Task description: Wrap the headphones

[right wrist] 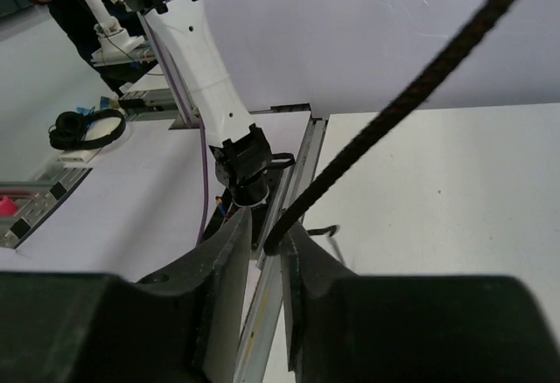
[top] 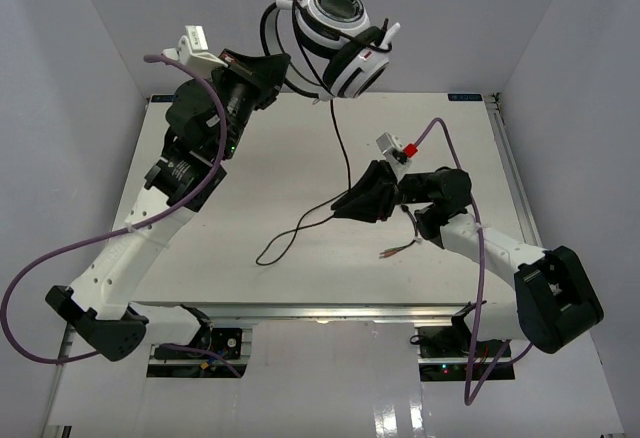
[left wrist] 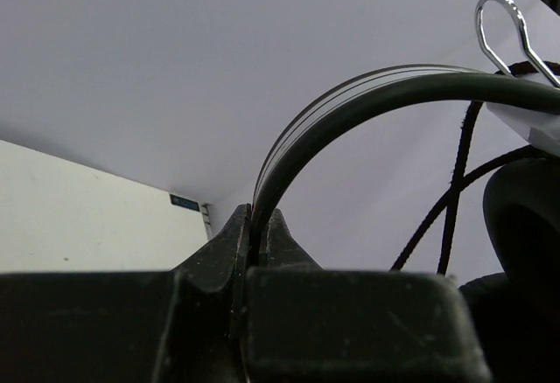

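The headphones (top: 340, 38), white with black ear pads, hang in the air above the table's far edge. My left gripper (top: 283, 70) is shut on their headband (left wrist: 350, 103), which runs up and right from the closed jaws (left wrist: 255, 226); a black ear pad (left wrist: 525, 217) shows at the right. The thin black cord (top: 338, 138) drops from the headphones to the table and loops left, its frayed end (top: 393, 252) lying near my right arm. My right gripper (top: 345, 203) is high over the table, slightly open, with the cord (right wrist: 411, 94) passing between its fingers (right wrist: 271, 234) against the right one.
The white table (top: 250, 178) has a metal rail along its right edge (top: 510, 168). Purple cables (top: 60, 258) trail from both arms. Grey walls enclose the back and sides. A second pair of black headphones (right wrist: 83, 128) lies on a surface beyond the table.
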`<state>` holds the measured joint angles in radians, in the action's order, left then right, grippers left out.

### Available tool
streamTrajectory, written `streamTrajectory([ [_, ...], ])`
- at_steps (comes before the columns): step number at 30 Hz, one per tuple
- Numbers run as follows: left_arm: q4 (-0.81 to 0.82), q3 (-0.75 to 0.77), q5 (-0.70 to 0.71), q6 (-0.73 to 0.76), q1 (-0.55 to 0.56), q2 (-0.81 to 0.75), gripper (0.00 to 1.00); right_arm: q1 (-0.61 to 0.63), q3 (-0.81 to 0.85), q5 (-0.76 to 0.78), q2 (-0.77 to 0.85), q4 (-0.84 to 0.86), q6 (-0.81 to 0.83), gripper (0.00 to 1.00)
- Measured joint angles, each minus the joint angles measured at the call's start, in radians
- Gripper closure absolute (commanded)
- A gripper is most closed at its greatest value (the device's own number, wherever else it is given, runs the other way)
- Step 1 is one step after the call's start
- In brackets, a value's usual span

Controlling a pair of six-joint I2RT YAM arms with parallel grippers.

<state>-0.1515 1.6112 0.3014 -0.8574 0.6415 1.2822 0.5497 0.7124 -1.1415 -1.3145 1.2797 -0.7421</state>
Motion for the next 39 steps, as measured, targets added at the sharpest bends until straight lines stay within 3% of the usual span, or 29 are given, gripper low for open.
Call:
streamTrajectory([
  [4,-0.014,0.000,0.186,0.027,-0.001,0.022,1.00,0.003,0.006,0.030,0.001,0.007,-0.042,0.92],
  [7,-0.036,0.016,0.300,0.145,-0.022,0.068,1.00,-0.006,0.076,0.032,0.026,-0.174,0.056,0.92],
  [13,-0.091,-0.002,0.428,0.439,-0.111,0.149,1.00,-0.003,0.378,0.187,0.087,-0.908,0.614,0.92],
  [17,-0.098,-0.057,0.445,0.630,-0.148,0.183,1.00,0.097,0.585,0.531,0.073,-1.347,1.004,0.92],
  [21,-0.114,-0.129,0.410,0.736,-0.146,0.193,1.00,0.193,0.652,0.849,0.047,-1.561,1.279,0.92],
  [27,-0.146,-0.268,0.190,0.811,-0.134,0.183,1.00,0.210,0.627,1.239,0.000,-1.575,1.553,0.92],
  [31,-0.165,-0.362,0.001,0.857,-0.117,0.131,1.00,0.213,0.601,1.344,-0.049,-1.525,1.641,0.92],
  [35,-0.177,-0.416,-0.181,0.889,-0.116,0.025,1.00,0.185,0.598,1.304,-0.091,-1.505,1.614,0.91],
  [39,-0.159,-0.426,-0.294,0.878,-0.122,-0.068,1.00,0.097,0.595,1.108,-0.094,-1.477,1.527,0.89],
])
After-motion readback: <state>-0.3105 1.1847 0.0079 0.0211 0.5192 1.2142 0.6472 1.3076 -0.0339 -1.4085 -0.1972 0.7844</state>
